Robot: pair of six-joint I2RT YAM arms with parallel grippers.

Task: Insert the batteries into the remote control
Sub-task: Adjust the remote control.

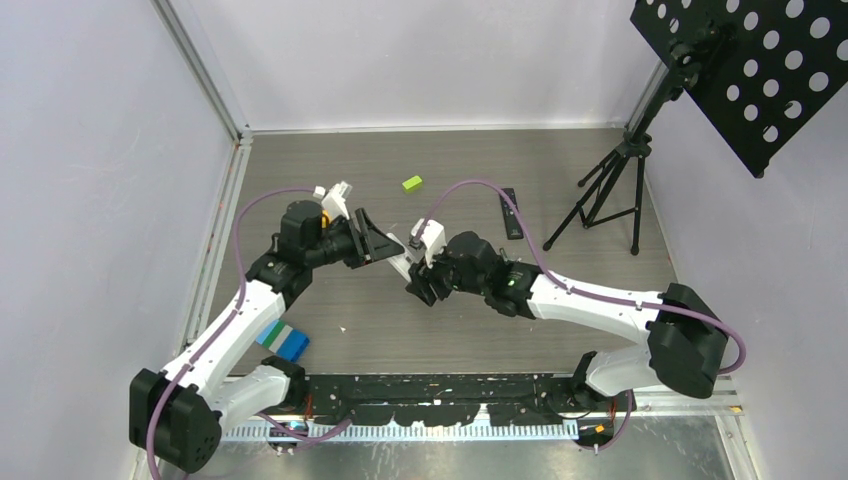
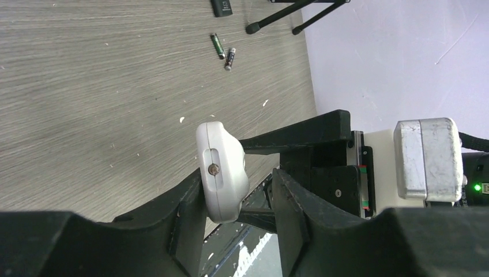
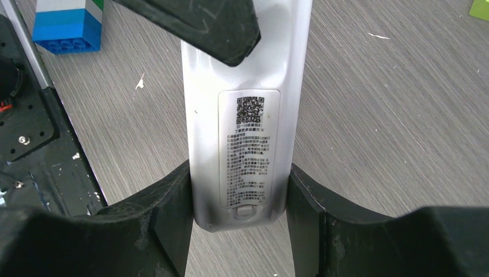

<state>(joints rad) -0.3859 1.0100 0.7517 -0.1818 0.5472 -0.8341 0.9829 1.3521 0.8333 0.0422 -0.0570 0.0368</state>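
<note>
Only the left wrist view catches two batteries (image 2: 218,46) on the bench (image 2: 86,86), with the left jaws apart around the remote (image 2: 222,173); the right wrist view shows the right jaws clamping it.

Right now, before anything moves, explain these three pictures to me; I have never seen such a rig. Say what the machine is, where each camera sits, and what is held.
These are two robot arms bolted at a table's near edge, each ending in a two-finger gripper. The wide picture looks down from above; the other two come from cameras on the wrists. The right gripper is shut on one end of a white remote. The left gripper straddles its other end, with a gap at one finger. On the table lie two batteries, a black remote, a green block, a blue block and a stand's tripod.
</note>
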